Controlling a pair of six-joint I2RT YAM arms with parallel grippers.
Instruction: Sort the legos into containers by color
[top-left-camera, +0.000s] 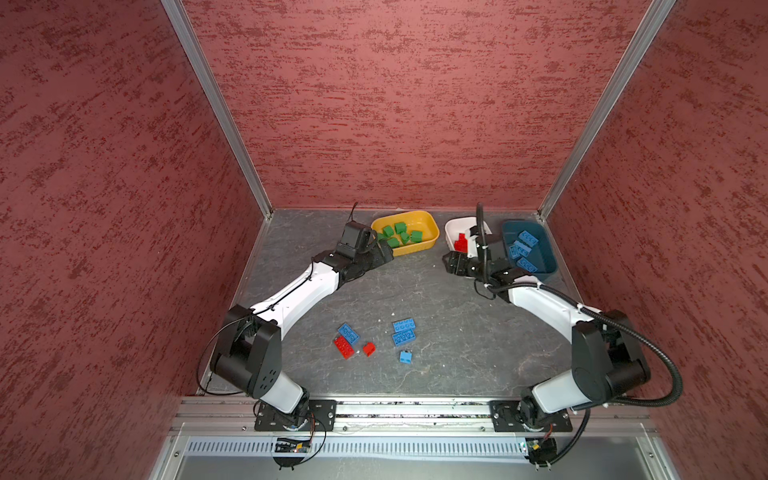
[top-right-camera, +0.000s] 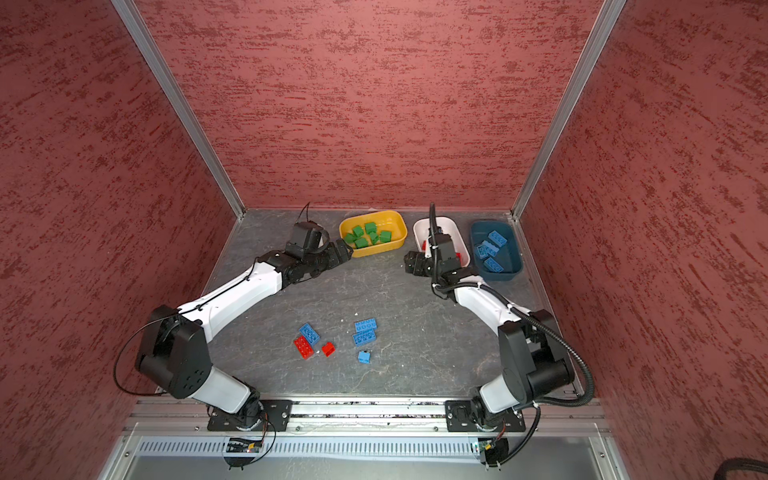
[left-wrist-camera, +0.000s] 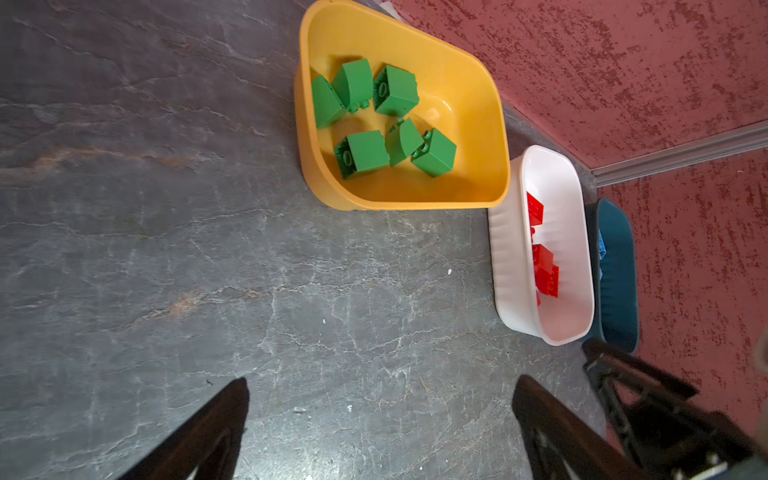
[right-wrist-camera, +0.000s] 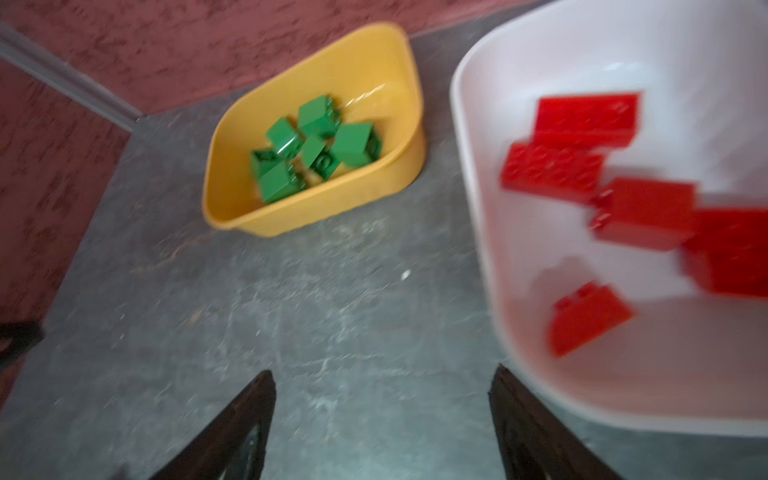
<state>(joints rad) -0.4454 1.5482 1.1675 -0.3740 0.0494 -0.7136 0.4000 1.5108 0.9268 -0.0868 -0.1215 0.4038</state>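
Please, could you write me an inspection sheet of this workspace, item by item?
Surface: dark grey stone-look table, a few white specks.
Job's things: green legos in the yellow tub; red legos in the white tub; blue legos in the teal tub; mid-table, four loose blue legos and two loose red legos.
Clutter: nothing seen beyond the specks.
Grippers: left gripper open, empty, near the yellow tub; right gripper open, empty, beside the white tub.
Cables: black corrugated hose along the right arm; thin black cable looping by the left arm.
Surroundings: red textured walls, metal frame posts.
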